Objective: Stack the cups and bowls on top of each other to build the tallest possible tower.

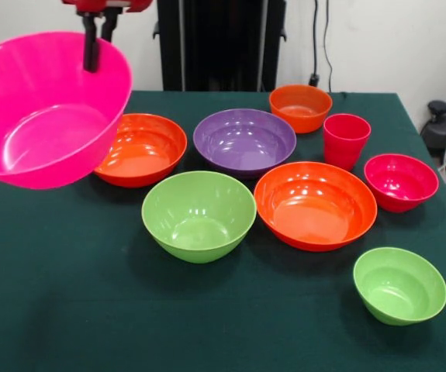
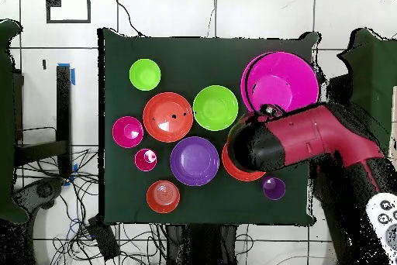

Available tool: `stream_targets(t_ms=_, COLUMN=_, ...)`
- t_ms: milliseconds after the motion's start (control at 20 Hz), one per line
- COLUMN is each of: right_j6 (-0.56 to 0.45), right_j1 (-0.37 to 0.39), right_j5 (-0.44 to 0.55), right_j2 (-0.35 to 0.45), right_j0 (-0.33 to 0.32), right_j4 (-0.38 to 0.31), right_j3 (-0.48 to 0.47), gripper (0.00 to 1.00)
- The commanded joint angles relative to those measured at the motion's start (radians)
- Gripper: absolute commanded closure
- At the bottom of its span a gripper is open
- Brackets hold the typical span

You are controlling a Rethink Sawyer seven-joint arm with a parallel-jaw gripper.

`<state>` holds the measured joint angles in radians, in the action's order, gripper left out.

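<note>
Tool (image 1: 98, 43) clamped on rim of hot pink bowl (image 1: 44, 116) — wide, glossy, tilted, lifted off table (image 1: 67, 310).

The front view's left edge cuts off the hot pink bowl (image 1: 44, 108); its top edge crops the gripper (image 1: 98, 58) clamped on the bowl's rim. Overhead, the arm (image 2: 310, 142) beside that bowl covers most of an orange bowl (image 2: 236, 167).
</note>
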<state>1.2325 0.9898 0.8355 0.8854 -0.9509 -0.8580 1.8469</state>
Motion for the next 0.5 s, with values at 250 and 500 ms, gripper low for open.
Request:
stream_targets(t_ms=250, right_j6=-0.044, right_j1=0.003, right_j5=-0.001, right_j2=-0.075, right_j0=0.103, right_j4=-0.091, right_j3=0.113, gripper=1.00)
stream_targets(t_ms=500, right_j6=-0.014, right_j1=0.005, right_j5=-0.043, right_j2=-0.089, right_j0=0.107, right_j4=-0.106, right_j3=0.138, gripper=1.00)
